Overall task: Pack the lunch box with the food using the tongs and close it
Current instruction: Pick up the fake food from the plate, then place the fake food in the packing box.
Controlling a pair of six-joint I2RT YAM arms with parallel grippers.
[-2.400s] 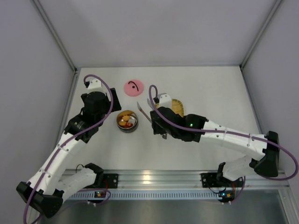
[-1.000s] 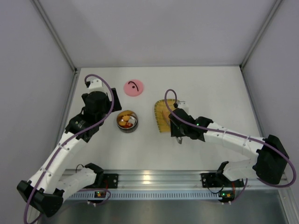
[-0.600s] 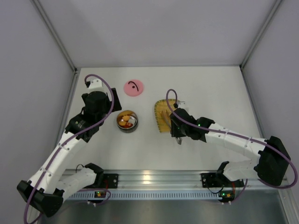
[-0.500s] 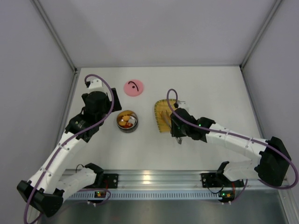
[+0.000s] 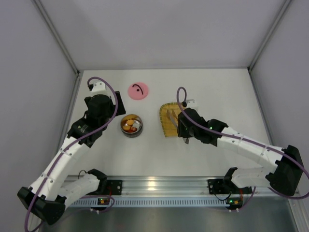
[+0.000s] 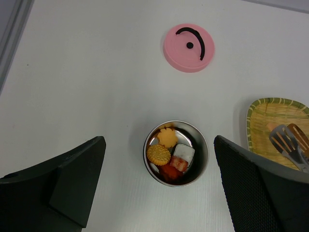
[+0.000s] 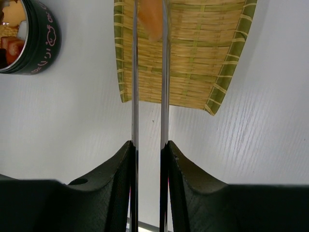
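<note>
The lunch box [image 5: 131, 125] stands open left of the table's [image 5: 222, 92] middle, with food [image 6: 170, 152] inside. Its pink lid [image 5: 138, 90] lies apart, toward the far edge. To the box's right, a woven tray [image 5: 164, 127] carries an orange piece [image 7: 150, 19] between the arms of the tongs [image 7: 134, 87]. The right gripper [image 7: 148, 147] is clamped on the tongs. The left gripper [image 6: 158, 140] hangs over the box, jaws wide. Grey walls close the far, left and right edges, and white tabletop runs from the tray to the right wall.

tray [image 5: 166, 126]: yellow woven, green rim, lying flat | table [image 5: 222, 89]: white
</note>
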